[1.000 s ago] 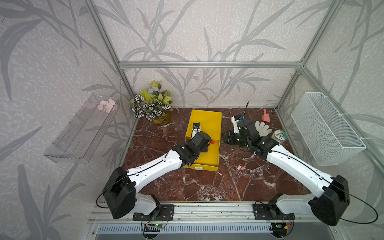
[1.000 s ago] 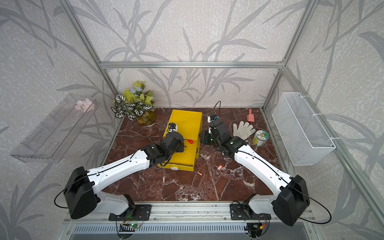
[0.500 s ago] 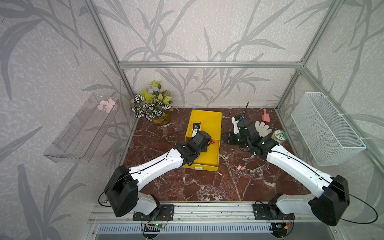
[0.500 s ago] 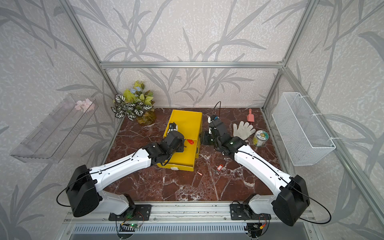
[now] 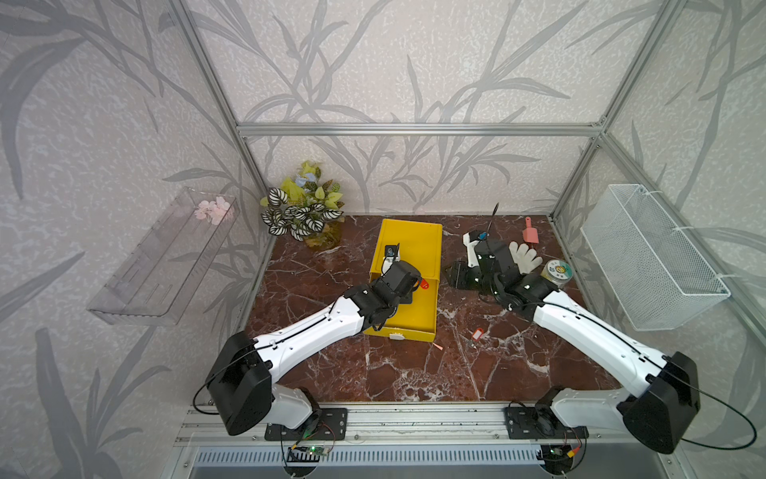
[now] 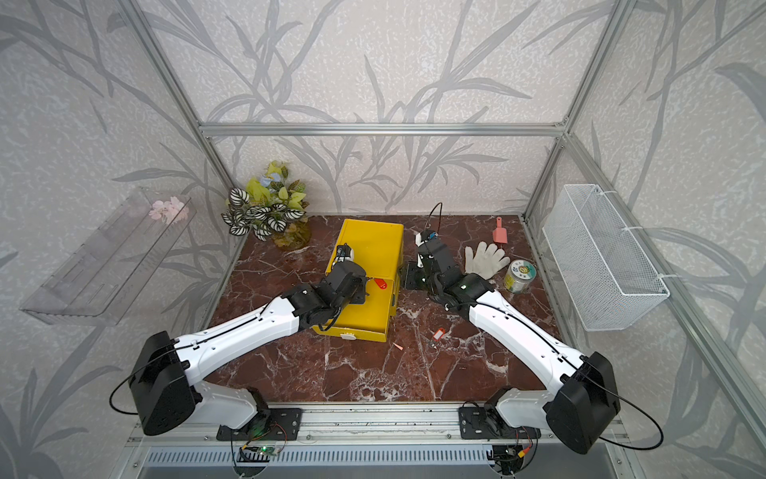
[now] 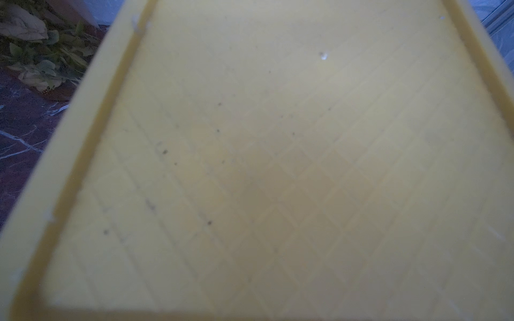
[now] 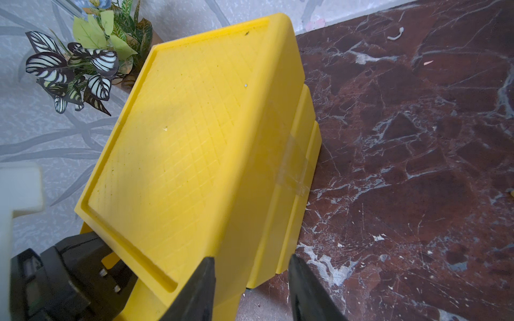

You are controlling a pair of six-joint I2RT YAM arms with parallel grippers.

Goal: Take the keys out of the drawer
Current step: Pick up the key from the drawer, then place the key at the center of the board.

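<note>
Left gripper (image 6: 364, 287) sits in the open drawer (image 5: 419, 312) at the yellow cabinet (image 5: 414, 244) front, jaws pressed together; its fingertips are hidden under its own wrist in both top views; left wrist view gives only the cabinet's blurred top, so what they pinch I cannot tell.

Keys: one red tag (image 5: 423, 284) juts from the gripper's tip, touching it or nearly so, on the side toward the cabinet's right wall; its long axis runs across the drawer; ring and metal key too small to make out. Judgement: probably nipped near the ring end; next call is a straight lift clear of the drawer walls; risk of slipping if only an edge is caught.

Left arm plainly nearer; right gripper (image 8: 250, 258) is outside, just beside the cabinet's right wall, jaws spread, nothing pinched between them.

Containers: visible drawer floor shows only the red tag; the part under the gripper is hidden. A second red-tagged key (image 5: 478, 334) lies on the table (image 5: 373, 373), right of the cabinet's front and apart from it. Wire basket (image 5: 646, 257) is well right of the cabinet; nothing seen inside.
</note>
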